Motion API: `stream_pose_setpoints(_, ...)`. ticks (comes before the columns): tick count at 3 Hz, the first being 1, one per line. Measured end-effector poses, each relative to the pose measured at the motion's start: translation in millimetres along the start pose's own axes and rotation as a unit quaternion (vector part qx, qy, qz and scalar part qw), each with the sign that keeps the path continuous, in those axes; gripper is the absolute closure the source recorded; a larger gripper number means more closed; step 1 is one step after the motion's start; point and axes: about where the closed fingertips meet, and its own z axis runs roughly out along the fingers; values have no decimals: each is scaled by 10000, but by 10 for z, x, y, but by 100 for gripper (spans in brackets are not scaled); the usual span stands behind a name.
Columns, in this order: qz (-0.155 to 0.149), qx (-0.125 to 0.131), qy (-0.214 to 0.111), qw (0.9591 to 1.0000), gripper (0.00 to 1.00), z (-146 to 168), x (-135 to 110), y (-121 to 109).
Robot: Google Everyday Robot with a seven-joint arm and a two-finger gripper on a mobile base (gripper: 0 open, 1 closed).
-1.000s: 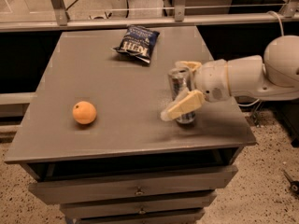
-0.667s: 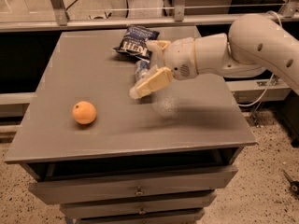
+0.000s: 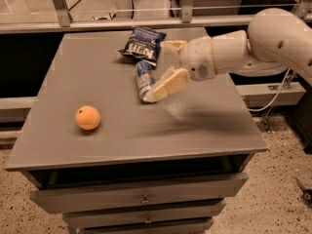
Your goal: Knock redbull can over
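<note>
The redbull can (image 3: 143, 80), slim and silver with blue patches, lies on its side on the grey table (image 3: 97, 52), just below the chip bag. My gripper (image 3: 160, 70) hovers at the can's right side, fingers spread open and holding nothing. The lower cream finger (image 3: 169, 84) reaches down to the can's near end; whether it touches the can I cannot tell. The upper finger (image 3: 173, 45) is beside the bag. The white arm (image 3: 243, 48) comes in from the right.
A dark blue chip bag (image 3: 143, 44) lies at the table's back middle. An orange (image 3: 88, 117) sits at the front left. Drawers (image 3: 141, 199) are below the table top. A metal rail (image 3: 146, 22) runs behind the table.
The arm has swept from the table's right side toward the middle. The can, upright between the fingers before, now lies on its side near the chip bag.
</note>
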Motion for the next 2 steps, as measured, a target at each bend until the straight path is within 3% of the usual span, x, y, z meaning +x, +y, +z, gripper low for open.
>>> stream_pose_setpoints(1, -345, 191, 344, 9986, 0, -585, 14, -116)
stream_pose_setpoints(2, -463, 195, 401, 9979, 0, -747, -43, -136)
